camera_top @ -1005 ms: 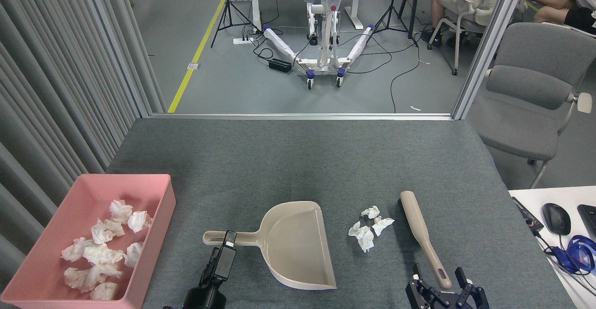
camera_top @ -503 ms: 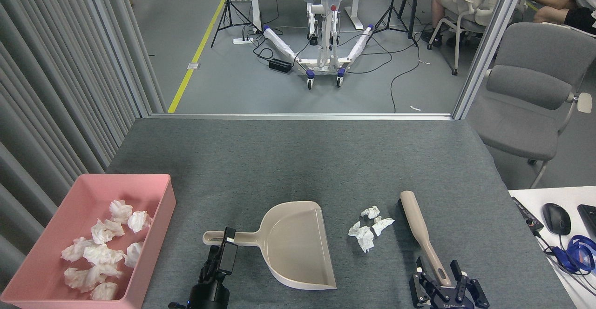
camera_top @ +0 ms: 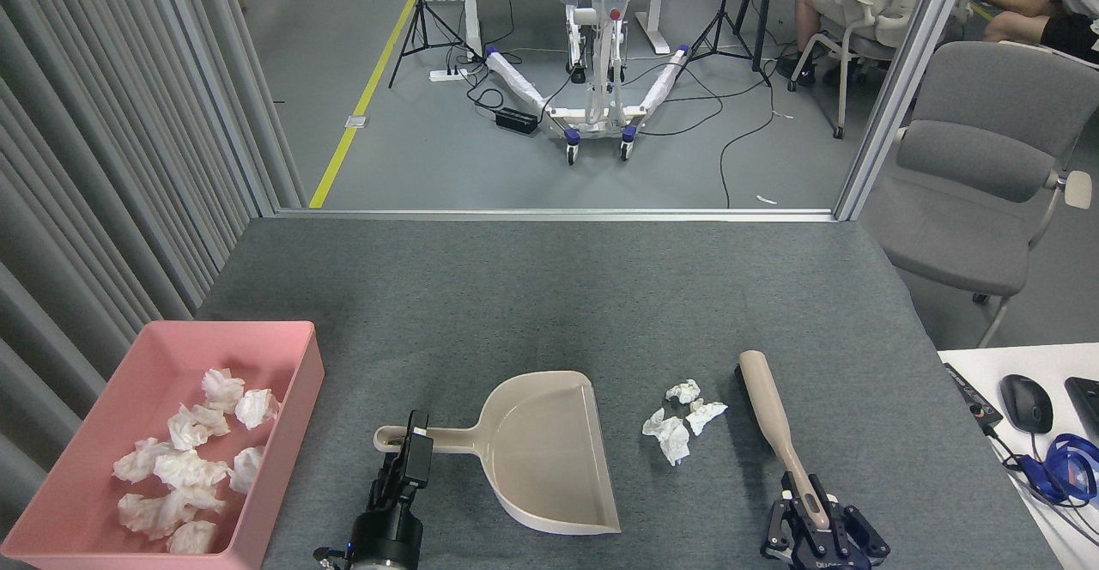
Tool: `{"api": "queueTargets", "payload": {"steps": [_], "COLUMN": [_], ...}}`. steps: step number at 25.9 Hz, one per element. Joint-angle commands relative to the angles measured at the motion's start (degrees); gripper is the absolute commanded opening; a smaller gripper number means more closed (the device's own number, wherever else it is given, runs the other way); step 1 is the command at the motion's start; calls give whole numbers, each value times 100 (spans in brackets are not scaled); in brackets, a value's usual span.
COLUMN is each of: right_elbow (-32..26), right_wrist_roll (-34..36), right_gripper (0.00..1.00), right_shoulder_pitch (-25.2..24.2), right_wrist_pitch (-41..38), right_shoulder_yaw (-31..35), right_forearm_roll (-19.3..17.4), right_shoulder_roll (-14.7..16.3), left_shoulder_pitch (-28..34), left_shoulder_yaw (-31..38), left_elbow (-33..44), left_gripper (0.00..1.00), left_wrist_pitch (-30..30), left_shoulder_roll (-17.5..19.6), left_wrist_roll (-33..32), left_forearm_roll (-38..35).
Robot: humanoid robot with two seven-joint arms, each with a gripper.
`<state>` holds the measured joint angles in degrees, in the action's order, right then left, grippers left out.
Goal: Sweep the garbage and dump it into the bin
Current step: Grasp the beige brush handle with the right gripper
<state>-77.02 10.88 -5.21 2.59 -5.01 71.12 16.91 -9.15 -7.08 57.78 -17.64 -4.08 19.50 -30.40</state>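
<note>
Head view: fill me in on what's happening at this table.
A two-armed robot is getting ready to sweep up tissue wads. Its left gripper is at the handle of the beige dustpan, and its right gripper is around the handle end of the brush; neither tool looks lifted yet. A few loose wads lie on the grey table between dustpan and brush. The pink bin at the left already holds several wads.

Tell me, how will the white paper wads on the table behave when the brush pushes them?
The crumpled tissue wads look very light, so they should slide or tumble easily. They lie loose and may scatter apart.
</note>
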Motion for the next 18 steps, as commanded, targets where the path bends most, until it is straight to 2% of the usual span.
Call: {"api": "queueTargets", "payload": {"steps": [1,13,18], "right_elbow": [-6,-76,-94], "right_wrist_roll": [2,-7,-16], "right_gripper": [33,16,9], "right_shoulder_pitch": [-7,-94,-182], "right_wrist_pitch": [-4,-74,-171], "right_shoulder_yaw": [0,0,-18], "right_forearm_roll": [-2,42,77], "right_shoulder_roll": [5,-13,-30], "left_shoulder_pitch": [-7,1,1], "left_shoulder_yaw": [40,66,66], "left_elbow": [-13,-171,-171], "left_gripper": [76,57,56], "left_wrist_pitch": [-37,-231,-248], "left_shoulder_roll": [-31,-93,-102], "left_wrist_roll": [19,239,239], "left_forearm_roll": [25,-1,-1]}}
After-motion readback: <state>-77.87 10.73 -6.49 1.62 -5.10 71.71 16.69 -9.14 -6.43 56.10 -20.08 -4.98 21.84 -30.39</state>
